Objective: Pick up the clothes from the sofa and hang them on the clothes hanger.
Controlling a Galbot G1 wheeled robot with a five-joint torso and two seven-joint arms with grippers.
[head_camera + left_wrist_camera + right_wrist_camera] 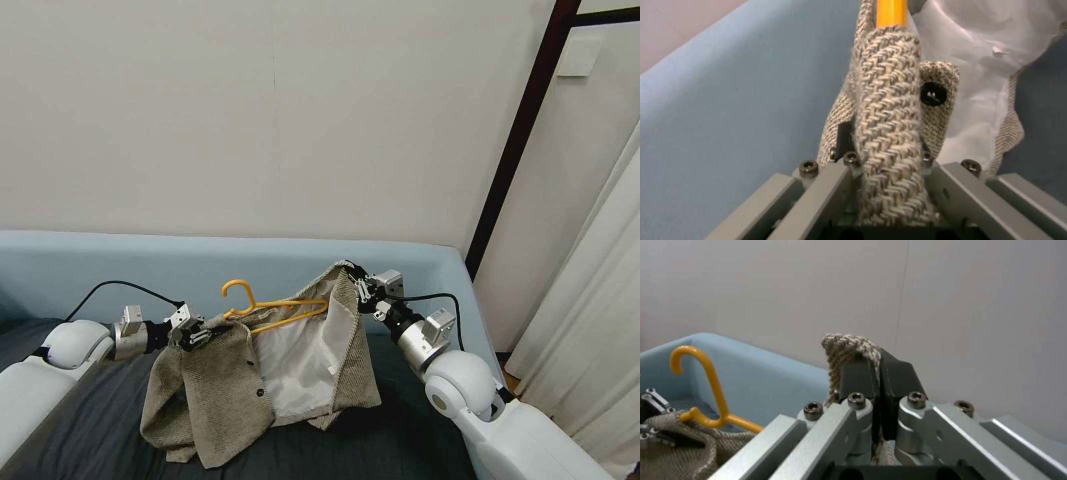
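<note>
Head view: pinches beige-grey herringbone tweed jacket point(300, 370) tight with left gripper point(195, 333) and right gripper point(358, 280), spread open over dark seat of light blue fabric sofa point(90, 260); yellow plastic hanger point(262, 308) at collar, before sofa backrest.
Left wrist view: left gripper point(888, 155) clamped shut on jacket point(890, 90) fold by black round button point(932, 93), sofa point(740, 125) alongside.
Right wrist view: right gripper point(879, 385) closed on jacket point(843, 347) edge, above sofa point(767, 375) backrest.

The jacket point(215, 385) covers one end of the yellow hanger point(290, 304).
</note>
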